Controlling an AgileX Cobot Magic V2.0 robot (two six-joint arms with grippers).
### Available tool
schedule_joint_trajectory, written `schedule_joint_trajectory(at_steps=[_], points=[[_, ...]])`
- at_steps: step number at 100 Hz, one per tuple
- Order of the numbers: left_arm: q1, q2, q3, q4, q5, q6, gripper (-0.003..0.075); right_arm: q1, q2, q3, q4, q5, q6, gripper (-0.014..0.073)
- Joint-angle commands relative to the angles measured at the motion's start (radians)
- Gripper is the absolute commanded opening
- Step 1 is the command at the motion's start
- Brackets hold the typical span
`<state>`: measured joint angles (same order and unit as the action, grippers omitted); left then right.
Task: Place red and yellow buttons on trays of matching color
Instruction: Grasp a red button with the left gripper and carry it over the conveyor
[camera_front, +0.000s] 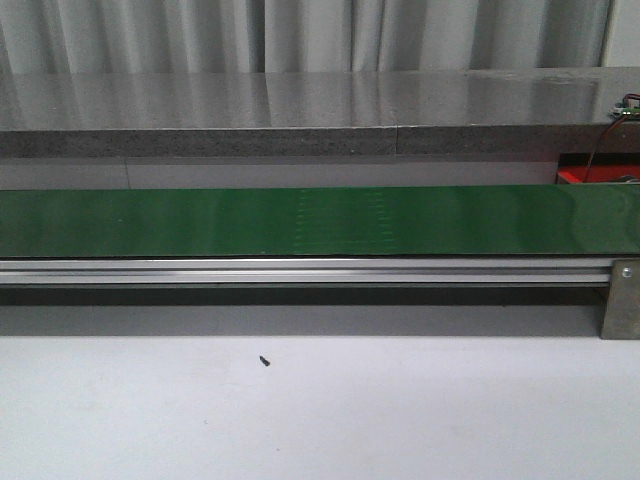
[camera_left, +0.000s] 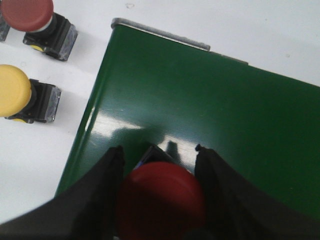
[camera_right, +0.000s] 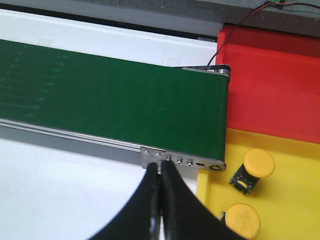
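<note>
The left gripper (camera_left: 160, 200) pinches a red button (camera_left: 161, 199) between its dark fingers (camera_left: 97, 200), holding it just above the near end of the green conveyor belt (camera_left: 210, 115). Beside that belt end, on the white table (camera_left: 45, 155), wait another red button (camera_left: 37, 22) and a yellow button (camera_left: 22, 97). The right gripper (camera_right: 160, 200) hangs with fingers pressed together, holding nothing, near the belt's other end, where a red tray (camera_right: 270, 85) and a yellow tray (camera_right: 295, 200) sit; two yellow buttons (camera_right: 252, 167) already lie in the yellow one. These buttons look light and rigid, with smooth domed caps (likely slippery), so the squarer black body seems the safer hold.
</note>
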<state>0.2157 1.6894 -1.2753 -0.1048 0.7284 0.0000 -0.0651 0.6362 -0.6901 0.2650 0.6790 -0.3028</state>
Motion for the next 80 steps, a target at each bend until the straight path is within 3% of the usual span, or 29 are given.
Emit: schedule_joint_trajectory(at_steps=[1, 16, 35, 42, 80], points=[[-0.006, -0.030, -0.033, -0.009, -0.038, 0.013, 0.0022, 0.002, -0.002, -0.025, 0.003, -0.057, -0.011, -0.0069], [-0.006, -0.026, -0.033, -0.038, -0.038, 0.054, 0.0162, 0.002, -0.002, -0.025, 0.003, -0.057, -0.011, -0.0069], [-0.006, -0.028, -0.033, -0.087, -0.038, 0.106, 0.0522, 0.002, -0.002, -0.025, 0.003, -0.057, -0.011, -0.0069], [-0.006, -0.032, -0.035, -0.104, -0.034, 0.120, 0.0603, 0.002, -0.002, -0.025, 0.003, -0.057, -0.011, -0.0069], [0.050, -0.162, -0.037, -0.102, -0.082, 0.123, 0.0621, 0.002, -0.002, -0.025, 0.003, -0.057, -0.011, -0.0069]])
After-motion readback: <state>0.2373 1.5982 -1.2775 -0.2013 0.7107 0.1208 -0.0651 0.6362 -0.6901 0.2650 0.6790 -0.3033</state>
